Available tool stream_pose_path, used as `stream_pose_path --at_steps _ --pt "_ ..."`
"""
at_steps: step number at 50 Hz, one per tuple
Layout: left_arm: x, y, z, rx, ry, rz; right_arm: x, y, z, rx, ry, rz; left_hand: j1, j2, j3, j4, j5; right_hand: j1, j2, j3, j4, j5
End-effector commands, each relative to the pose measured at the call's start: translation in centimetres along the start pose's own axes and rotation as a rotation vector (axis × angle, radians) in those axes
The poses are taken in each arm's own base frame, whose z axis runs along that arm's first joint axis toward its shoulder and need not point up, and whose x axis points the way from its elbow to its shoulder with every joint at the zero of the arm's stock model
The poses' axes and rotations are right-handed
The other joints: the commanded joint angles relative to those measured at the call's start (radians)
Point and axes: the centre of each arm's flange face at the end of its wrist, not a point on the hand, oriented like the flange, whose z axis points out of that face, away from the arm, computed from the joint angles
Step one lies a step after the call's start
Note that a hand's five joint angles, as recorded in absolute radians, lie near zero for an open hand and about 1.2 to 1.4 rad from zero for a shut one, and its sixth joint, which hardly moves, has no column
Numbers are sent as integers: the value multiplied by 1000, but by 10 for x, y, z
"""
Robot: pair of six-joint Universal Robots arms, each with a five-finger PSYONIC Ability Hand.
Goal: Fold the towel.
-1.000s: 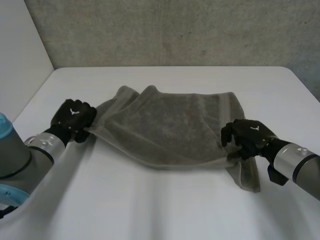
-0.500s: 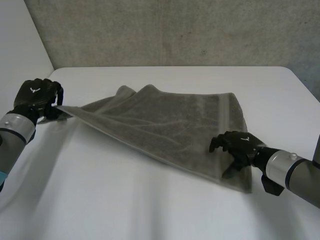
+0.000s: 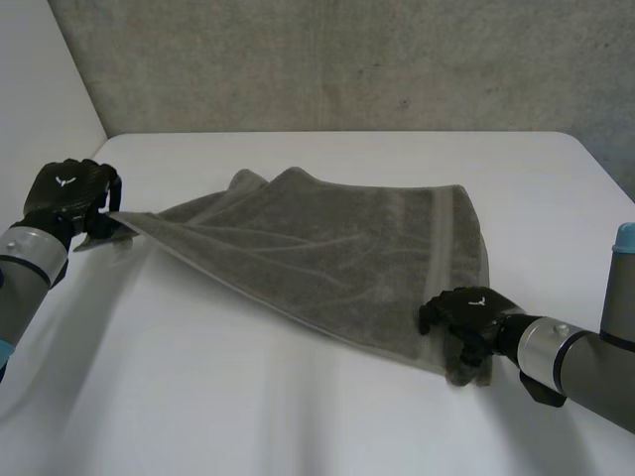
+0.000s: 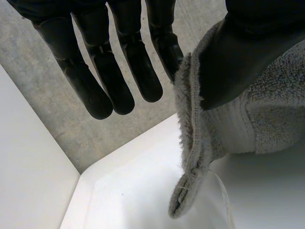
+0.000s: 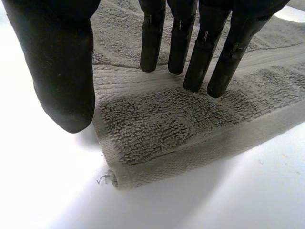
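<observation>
A grey towel (image 3: 327,238) lies spread across the white table (image 3: 248,407), pulled taut toward the left. My left hand (image 3: 67,193) holds the towel's left corner well above the table. In the left wrist view the thumb (image 4: 243,57) pinches the towel's hem (image 4: 190,143) against one finger, and the other fingers (image 4: 109,71) stay straight. My right hand (image 3: 464,312) rests on the near right corner. In the right wrist view its straight fingertips (image 5: 200,57) touch the towel (image 5: 162,119) near the hem, with the thumb (image 5: 57,62) apart beside the towel's edge.
A grey concrete wall (image 3: 347,59) runs behind the table and a white wall (image 3: 40,89) stands at the left. Bare tabletop stretches in front of the towel and behind it.
My left hand pulled its corner out to the left and farther back, stretching the towel flat. My right hand slid toward the near right corner and its fingers straightened.
</observation>
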Motion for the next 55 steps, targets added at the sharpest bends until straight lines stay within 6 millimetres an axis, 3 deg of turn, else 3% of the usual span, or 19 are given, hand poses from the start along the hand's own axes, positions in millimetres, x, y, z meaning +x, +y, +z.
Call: stream_pose_path --at_steps 1,6,17,23,25,27,40,45,50,55 --pt "0 1 0 -3 -1 -1 -4 2 1 1 -6 -11 47 38 22 38 34 16 11 13 18 30" --pt "1 2 -1 -7 3 -4 -2 4 6 13 1 -30 47 38 22 38 34 166 160 162 168 179" --pt "4 4 -2 -13 8 -6 -3 8 10 18 5 -56 47 38 22 38 34 254 249 251 256 268" --pt "4 3 -3 -11 9 -7 -2 6 11 47 19 -71 47 38 22 38 34 539 534 535 541 552" --pt "4 4 -2 -13 9 -8 -2 6 11 59 25 -76 47 38 22 38 34 778 773 775 780 792" --pt "4 4 -2 -13 9 -8 -1 5 11 64 27 -75 47 38 22 38 34 863 858 859 865 876" --pt "7 4 -4 -19 17 -10 6 -5 7 108 56 -78 47 38 22 38 34 864 858 860 866 877" --pt "13 6 -8 -31 36 -12 10 -19 1 151 76 -97 47 38 22 38 34 864 858 860 866 877" --pt "36 4 -17 -71 107 -12 32 -33 -9 160 132 -94 47 38 22 38 34 864 858 860 866 877" --pt "50 -14 -33 -93 161 12 29 -54 -32 160 104 -111 47 38 22 38 34 864 858 860 866 877"
